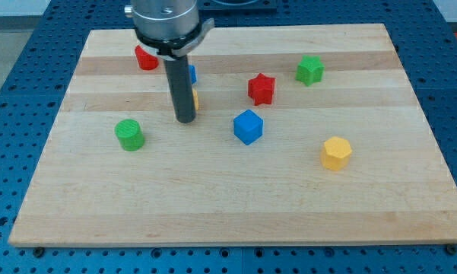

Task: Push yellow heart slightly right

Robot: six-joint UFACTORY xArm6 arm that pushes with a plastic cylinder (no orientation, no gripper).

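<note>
My dark rod comes down from the view's top, and my tip (185,119) rests on the board left of centre. The yellow heart (195,99) is almost wholly hidden behind the rod; only a thin yellow sliver shows at the rod's right edge, just above the tip. Whether the tip touches it cannot be told. A blue block (192,74) is also mostly hidden behind the rod, a little higher up.
A red block (145,58) lies at the upper left, a green cylinder (128,135) left of the tip, a blue cube (248,126) right of the tip, a red star (261,88) and a green block (309,70) at upper right, and a yellow hexagon (336,152) at right.
</note>
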